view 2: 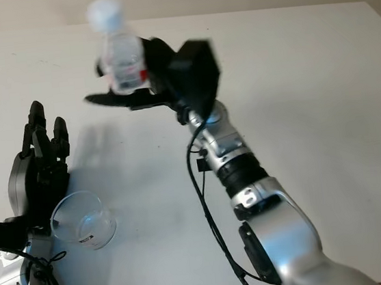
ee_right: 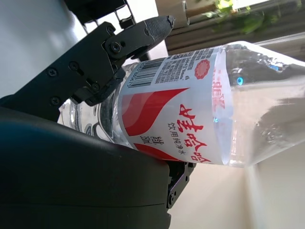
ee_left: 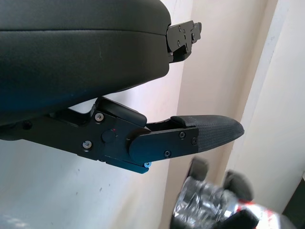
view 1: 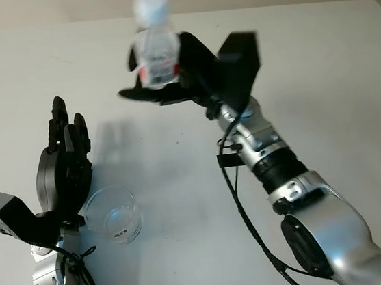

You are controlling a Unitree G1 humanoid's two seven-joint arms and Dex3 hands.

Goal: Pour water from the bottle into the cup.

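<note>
Left hand sits open just beside the cup on the tabletop. Right hand grips the bottle upright, well beyond the cup; pouring from there would likely spill.

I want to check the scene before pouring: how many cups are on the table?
1. The clear cup stands on the white table near its front edge, just beside the open left hand. Nothing appears hidden.

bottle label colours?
White with red swooshes and red lettering on the bottle, held in the right hand; clearest in the right wrist view.
</note>
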